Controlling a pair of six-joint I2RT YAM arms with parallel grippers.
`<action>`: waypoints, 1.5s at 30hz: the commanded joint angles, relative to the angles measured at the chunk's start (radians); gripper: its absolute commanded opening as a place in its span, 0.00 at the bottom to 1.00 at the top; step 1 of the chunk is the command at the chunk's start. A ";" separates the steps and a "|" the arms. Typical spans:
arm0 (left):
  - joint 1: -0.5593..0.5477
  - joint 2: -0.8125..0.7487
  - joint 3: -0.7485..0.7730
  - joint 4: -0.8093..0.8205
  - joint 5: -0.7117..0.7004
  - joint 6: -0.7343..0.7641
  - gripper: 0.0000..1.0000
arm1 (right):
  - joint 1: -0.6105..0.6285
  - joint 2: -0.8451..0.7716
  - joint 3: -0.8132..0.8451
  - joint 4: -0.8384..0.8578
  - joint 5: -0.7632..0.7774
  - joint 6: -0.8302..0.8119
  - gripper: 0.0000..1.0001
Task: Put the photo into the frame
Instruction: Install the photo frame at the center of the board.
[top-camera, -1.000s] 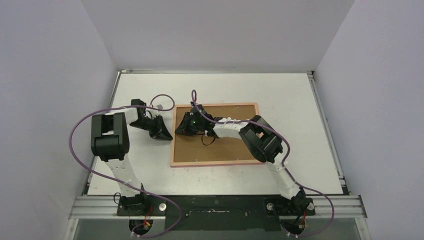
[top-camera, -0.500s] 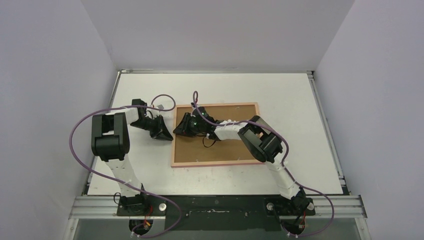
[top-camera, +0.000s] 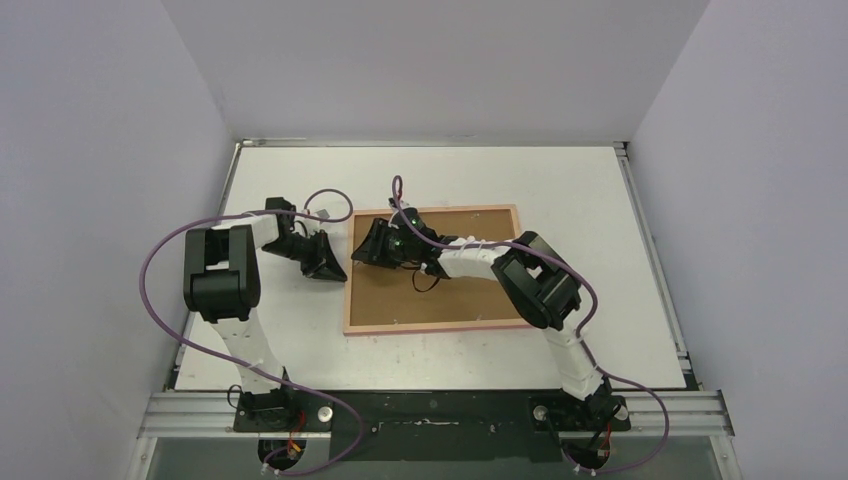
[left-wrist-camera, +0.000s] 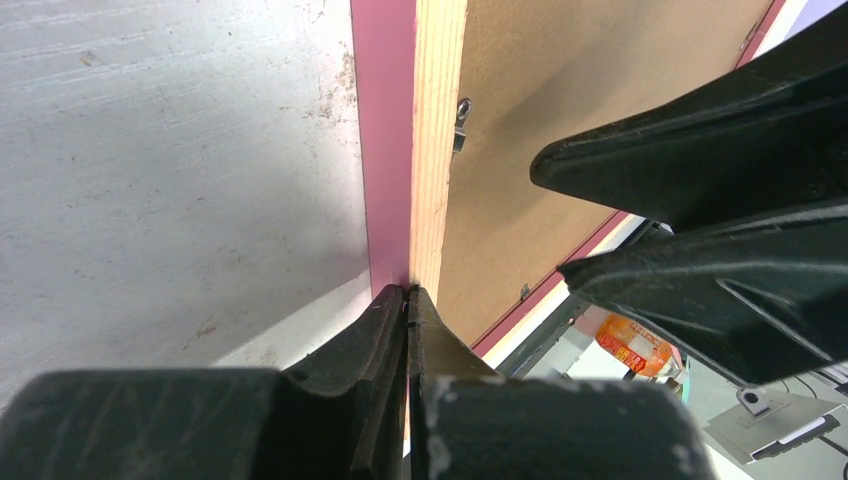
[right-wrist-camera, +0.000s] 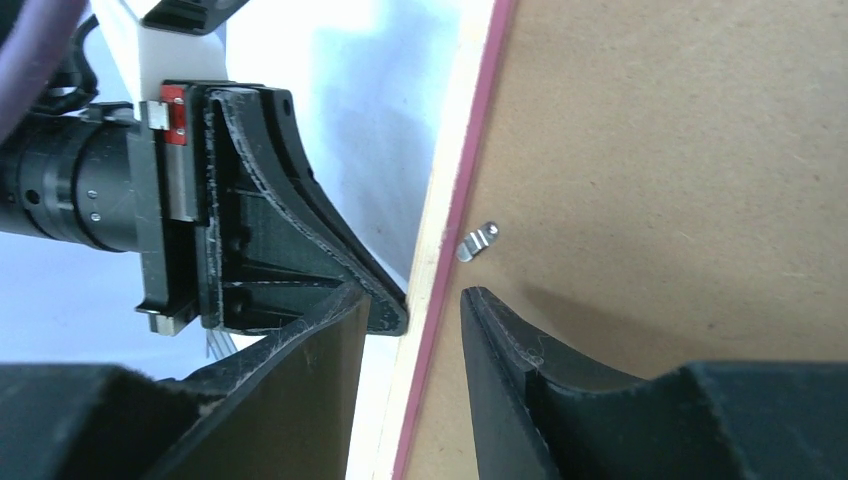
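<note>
Against the left rail of the thin pink and pale-wood picture frame (top-camera: 430, 327), lying back-up on the white counter (top-camera: 560, 180) with a brown backing board (top-camera: 465, 300) in it, my left fingers (left-wrist-camera: 375, 350) rest shut and empty, while my right fingers (right-wrist-camera: 510, 350) stand partly open just inside that rail, gripping nothing

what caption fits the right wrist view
Open right gripper just inside the frame rail, shut left gripper at its outer edge, backing board and metal clip inside.

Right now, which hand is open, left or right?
The right hand: its jaws stand apart, both on the board side of the frame's side rail. The left hand is shut, its tips together at that rail's outer edge.
</note>
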 joint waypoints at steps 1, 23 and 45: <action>0.000 0.000 0.024 -0.003 -0.034 0.022 0.01 | -0.002 -0.034 -0.010 0.006 0.032 -0.017 0.41; 0.002 0.002 0.014 0.012 -0.029 0.007 0.00 | 0.032 0.062 0.047 0.010 0.099 0.036 0.40; -0.004 0.007 0.001 0.021 -0.023 0.010 0.00 | 0.044 0.089 0.043 0.035 0.139 0.084 0.39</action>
